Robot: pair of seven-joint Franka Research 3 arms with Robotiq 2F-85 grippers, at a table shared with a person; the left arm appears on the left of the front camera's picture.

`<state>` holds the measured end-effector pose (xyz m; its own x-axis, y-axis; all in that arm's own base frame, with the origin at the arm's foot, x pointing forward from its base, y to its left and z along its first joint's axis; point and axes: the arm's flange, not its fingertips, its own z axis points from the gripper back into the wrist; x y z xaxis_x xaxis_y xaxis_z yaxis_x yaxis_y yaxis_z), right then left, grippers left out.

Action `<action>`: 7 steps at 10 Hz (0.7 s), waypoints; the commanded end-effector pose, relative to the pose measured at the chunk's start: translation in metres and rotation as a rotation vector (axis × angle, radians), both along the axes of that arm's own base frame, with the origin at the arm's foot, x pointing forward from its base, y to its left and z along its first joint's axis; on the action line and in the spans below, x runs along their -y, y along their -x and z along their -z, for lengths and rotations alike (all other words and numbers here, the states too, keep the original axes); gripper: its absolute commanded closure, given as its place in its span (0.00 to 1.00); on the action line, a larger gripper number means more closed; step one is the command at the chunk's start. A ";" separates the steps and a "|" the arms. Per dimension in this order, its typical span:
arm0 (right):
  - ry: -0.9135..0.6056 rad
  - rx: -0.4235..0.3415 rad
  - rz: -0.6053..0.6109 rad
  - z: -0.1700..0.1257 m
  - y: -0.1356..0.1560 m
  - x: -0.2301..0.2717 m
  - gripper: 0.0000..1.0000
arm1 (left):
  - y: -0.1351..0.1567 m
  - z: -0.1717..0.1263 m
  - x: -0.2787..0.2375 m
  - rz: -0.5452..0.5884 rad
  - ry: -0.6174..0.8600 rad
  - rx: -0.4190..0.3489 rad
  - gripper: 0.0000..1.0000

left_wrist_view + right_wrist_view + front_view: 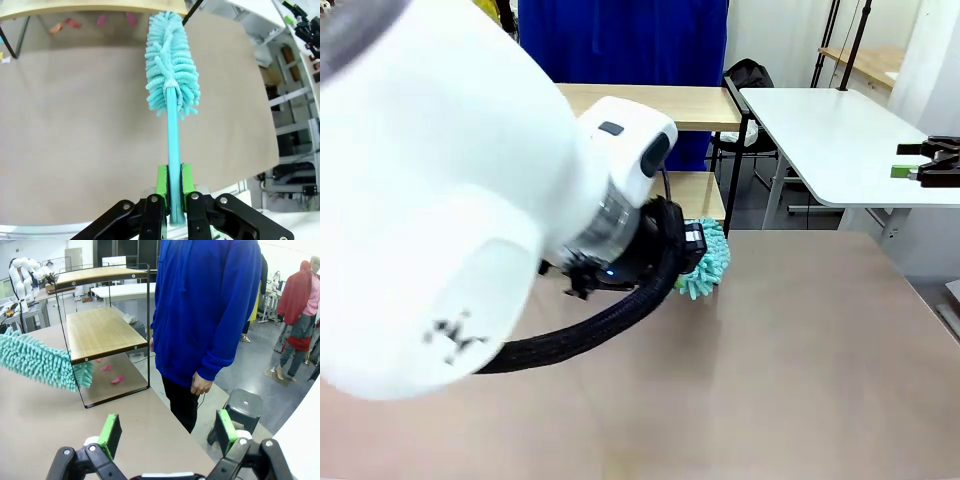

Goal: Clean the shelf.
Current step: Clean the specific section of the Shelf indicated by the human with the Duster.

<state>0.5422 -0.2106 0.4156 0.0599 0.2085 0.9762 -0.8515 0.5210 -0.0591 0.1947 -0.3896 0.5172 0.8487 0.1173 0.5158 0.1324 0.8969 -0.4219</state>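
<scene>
In the front view, our left arm (430, 200) takes up the left half of the frame. Past its wrist, at the centre, we see the teal head of the duster (706, 262). The shelf (660, 104) stands behind it at upper centre, on the far part of the table (780, 340). The right gripper (912, 161) hangs at the right edge, well apart from the work.

In the left wrist view, the left gripper (173, 172) at bottom centre has its green pads pressed tight on the duster's handle. The head reaches the top edge, under a shelf board. Pink scraps (65, 24) lie on the table at upper left.

In the right wrist view, the right gripper at the bottom stands wide with nothing between its pads. The duster's tip is at the shelf's near corner post, left of centre; we cannot tell whether it touches. A person (205, 305) stands just beside the shelf.

We judge the sweep should go low and level under the lower board, clear of the post, drawing the scraps out toward us.
</scene>
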 end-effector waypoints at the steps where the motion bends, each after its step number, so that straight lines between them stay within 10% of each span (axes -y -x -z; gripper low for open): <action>1: -0.001 0.004 0.001 -0.002 0.001 -0.002 0.00 | -0.015 0.015 0.021 -0.051 -0.039 0.031 0.86; 7: -0.001 0.004 0.001 -0.002 0.001 -0.002 0.00 | -0.033 0.047 0.055 -0.142 -0.041 0.092 0.86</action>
